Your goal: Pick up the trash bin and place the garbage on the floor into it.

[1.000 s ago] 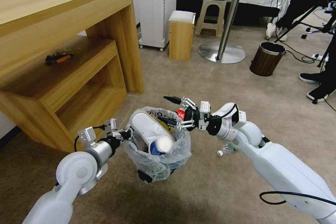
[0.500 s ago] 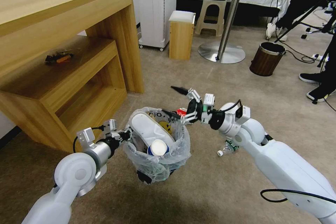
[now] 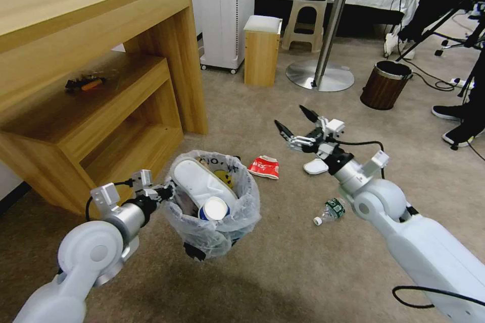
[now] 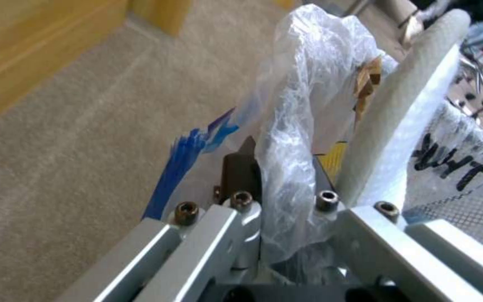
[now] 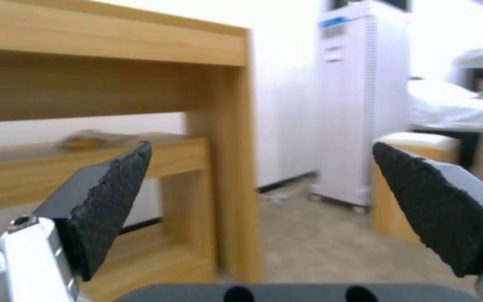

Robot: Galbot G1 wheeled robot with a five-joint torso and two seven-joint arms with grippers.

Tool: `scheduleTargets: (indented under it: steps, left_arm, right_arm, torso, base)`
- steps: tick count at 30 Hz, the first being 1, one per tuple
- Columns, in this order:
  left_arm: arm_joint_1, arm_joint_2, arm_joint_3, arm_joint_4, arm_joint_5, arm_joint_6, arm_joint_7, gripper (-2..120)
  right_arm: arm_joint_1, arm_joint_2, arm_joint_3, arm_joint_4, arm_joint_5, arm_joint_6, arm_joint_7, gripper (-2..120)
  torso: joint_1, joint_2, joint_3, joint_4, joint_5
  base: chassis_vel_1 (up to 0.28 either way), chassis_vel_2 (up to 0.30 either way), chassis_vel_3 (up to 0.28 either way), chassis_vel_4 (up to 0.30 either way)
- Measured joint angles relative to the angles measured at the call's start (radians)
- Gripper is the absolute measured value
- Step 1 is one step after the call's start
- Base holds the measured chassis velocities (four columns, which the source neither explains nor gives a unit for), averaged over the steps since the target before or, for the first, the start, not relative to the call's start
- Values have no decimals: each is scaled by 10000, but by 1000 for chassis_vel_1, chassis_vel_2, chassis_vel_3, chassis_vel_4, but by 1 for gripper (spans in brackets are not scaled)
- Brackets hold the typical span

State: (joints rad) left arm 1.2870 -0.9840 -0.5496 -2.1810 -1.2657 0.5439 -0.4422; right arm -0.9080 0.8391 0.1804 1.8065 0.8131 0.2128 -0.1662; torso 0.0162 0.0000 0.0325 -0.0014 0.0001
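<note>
white-bagged trash bin (image 3: 212, 222) gripped by left gripper (image 3: 164, 193); right gripper (image 3: 295, 123) spread.

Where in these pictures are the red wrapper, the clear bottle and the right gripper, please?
red wrapper (image 3: 264, 166), head view, middle of its crumpled face.
clear bottle (image 3: 329, 210), head view, green-labelled body.
right gripper (image 3: 297, 121), head view, midway between its open fingertips.
</note>
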Motion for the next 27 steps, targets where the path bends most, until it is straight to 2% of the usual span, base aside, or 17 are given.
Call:
scheduleTargets:
  steps: [4, 14, 27]
  left_arm:
    - [154, -20, -466, 4, -54, -25, -81, 3]
    - [511, -227, -1579, 168, -97, -96, -304, 3]
    - [720, -254, -1861, 313, 31, -141, -295, 3]
  right_arm:
    - [-453, 26, 557, -185, -308, 335, 477, 100]
    - [-1295, 248, 1667, -470, -1031, 829, 684, 100]
    - [-1389, 605, 1873, -935, -1198, 1122, 991, 100]
  torso:
    - [0, 0, 0, 0, -1]
    - [0, 0, 0, 0, -1]
    - [0, 1, 0, 1, -1]
  base:
    - [0, 0, 0, 0]
    - [0, 0, 0, 0]
    - [0, 0, 0, 0]
